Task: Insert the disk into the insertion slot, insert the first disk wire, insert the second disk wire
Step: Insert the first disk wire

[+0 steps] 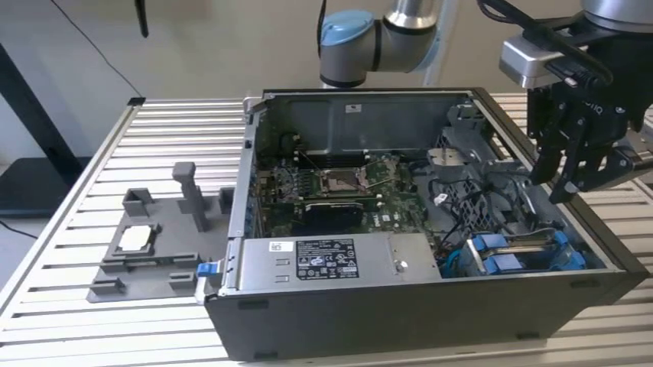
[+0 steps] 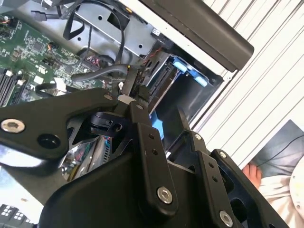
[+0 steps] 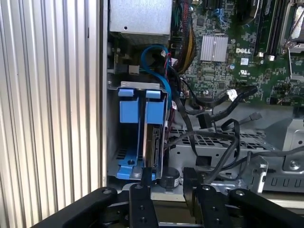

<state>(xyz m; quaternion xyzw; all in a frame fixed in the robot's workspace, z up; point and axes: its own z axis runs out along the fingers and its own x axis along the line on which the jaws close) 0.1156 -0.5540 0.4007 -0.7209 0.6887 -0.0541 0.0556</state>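
The disk point(image 3: 155, 142) stands on edge in its blue carrier point(image 3: 153, 111), which appears seated in the drive bay point(image 3: 137, 84) of the open computer case point(image 1: 408, 313); in the exterior view the carrier's blue tabs point(image 1: 500, 264) sit in the lower right of the frame, inside the case's front corner. So the first step looks already done; whether either wire is plugged in I cannot tell, though a blue cable point(image 3: 159, 66) loops over the bay and loose black wires point(image 3: 216, 102) trail beside it.

I judge the disk stiff, dense for its bulk and easily hurt by knocks; its metal faces look smooth and likely slippery, so the plastic end tabs or the carrier's long edges are the better hold; the connector edge is best left alone.

The gripper point(image 1: 567, 183) hangs at the exterior view's right, its fingers pointing down over the case's right-hand wall, above the bay and apart from the carrier; the wrist is upright above it, and a blue-capped arm joint point(image 1: 352, 34) shows at the top centre. In the first wrist view the fingers point(image 3: 142, 190) stand parted with a moderate gap, facing the bay; I see nothing clearly held between them.

The motherboard point(image 1: 337, 183) fills the case's middle; a grey fixture point(image 1: 153, 245) lies on the slatted table point(image 1: 102, 153) at the exterior view's left.
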